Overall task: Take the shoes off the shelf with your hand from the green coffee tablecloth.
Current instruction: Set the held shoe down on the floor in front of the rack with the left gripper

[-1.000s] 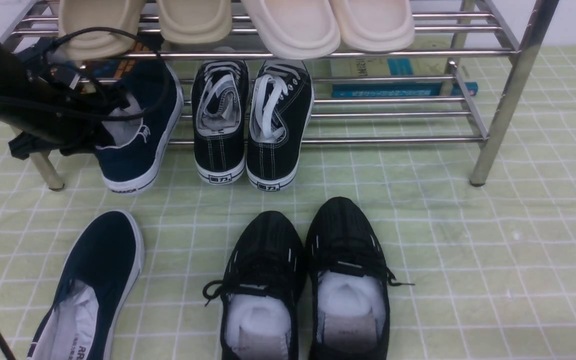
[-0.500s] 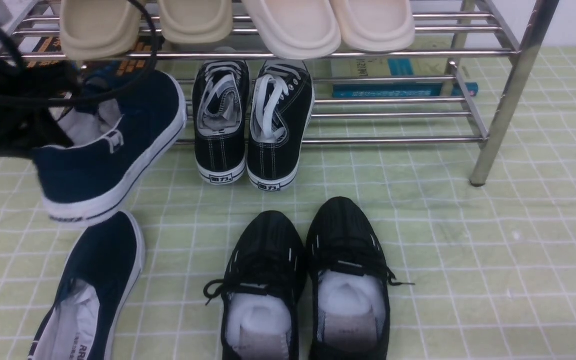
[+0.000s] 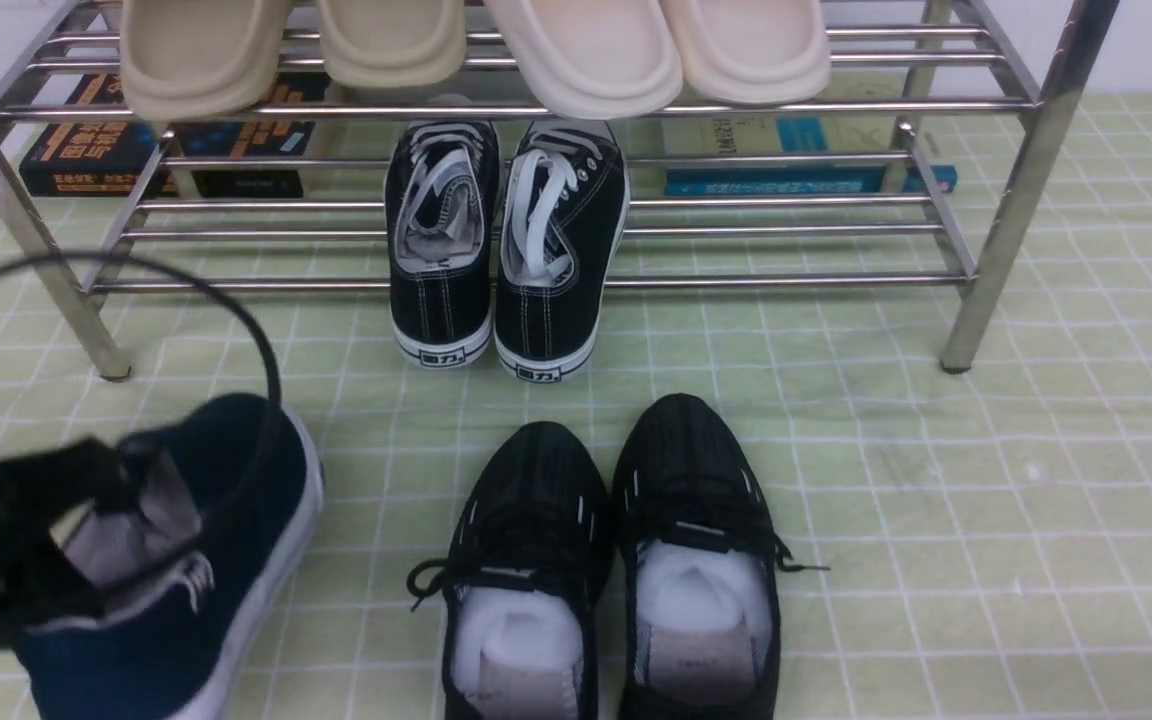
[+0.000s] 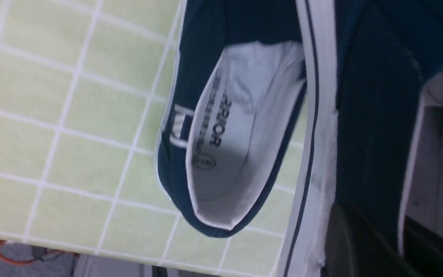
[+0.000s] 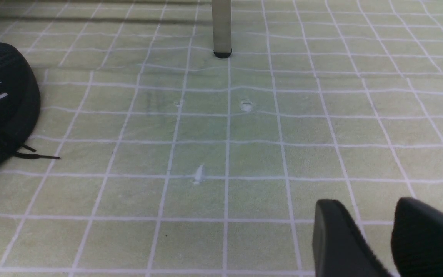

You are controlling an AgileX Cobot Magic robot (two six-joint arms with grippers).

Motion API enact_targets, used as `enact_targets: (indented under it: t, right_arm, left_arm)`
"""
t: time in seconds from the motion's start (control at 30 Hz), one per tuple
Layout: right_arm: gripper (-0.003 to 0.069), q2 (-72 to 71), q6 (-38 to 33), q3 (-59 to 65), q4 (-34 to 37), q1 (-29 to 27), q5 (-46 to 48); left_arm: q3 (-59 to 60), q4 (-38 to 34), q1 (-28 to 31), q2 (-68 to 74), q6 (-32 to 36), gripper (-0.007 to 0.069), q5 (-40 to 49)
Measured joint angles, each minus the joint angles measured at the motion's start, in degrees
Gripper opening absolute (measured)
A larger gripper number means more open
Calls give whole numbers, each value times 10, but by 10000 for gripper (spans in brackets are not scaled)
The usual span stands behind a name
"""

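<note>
My left gripper is at the near left, shut on the side wall of one navy shoe with a white sole, held just above the green tablecloth. In the left wrist view the black fingers pinch that shoe's wall, one outside and one inside. The other navy shoe lies on the cloth right beside it, hidden in the front view. The steel shelf stands behind, its lower left part bare. My right gripper hovers open over bare cloth, with nothing between its fingers.
Black sneakers with white laces sit on the shelf's lower tier, beige slippers on the top tier. Black mesh shoes stand on the cloth at the near middle. Books lie behind the shelf. The table's edge is close to the navy shoes.
My left gripper has carried the navy shoe off the shelf's lower tier, toward the near left and over the other navy shoe, which it now covers in the front view.
</note>
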Motion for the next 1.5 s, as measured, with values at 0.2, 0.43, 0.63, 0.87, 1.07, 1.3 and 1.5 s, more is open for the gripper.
enact_targets:
  t: [0.2,0.43,0.63,0.87,1.07,1.3,1.5]
  right_arm:
    - [240,0,0,0,0,0,0]
    - [240,0,0,0,0,0,0]
    - [240,0,0,0,0,0,0]
    - [240,0,0,0,0,0,0]
    - [240,0,0,0,0,0,0]
    - [240,0,0,0,0,0,0]
    - [240,0,0,0,0,0,0]
  left_arm:
    - [8,-3,-53,-1,-8,27,-44]
    - [10,48,-200,0,-128,27,-125]
    - [10,183,-227,1,-258,27,-131]
    - [10,180,-227,35,-273,27,-137]
    - [10,141,-228,77,-228,27,-153]
    - [15,138,-228,101,-224,27,-166]
    - [31,120,-228,101,-209,32,-135]
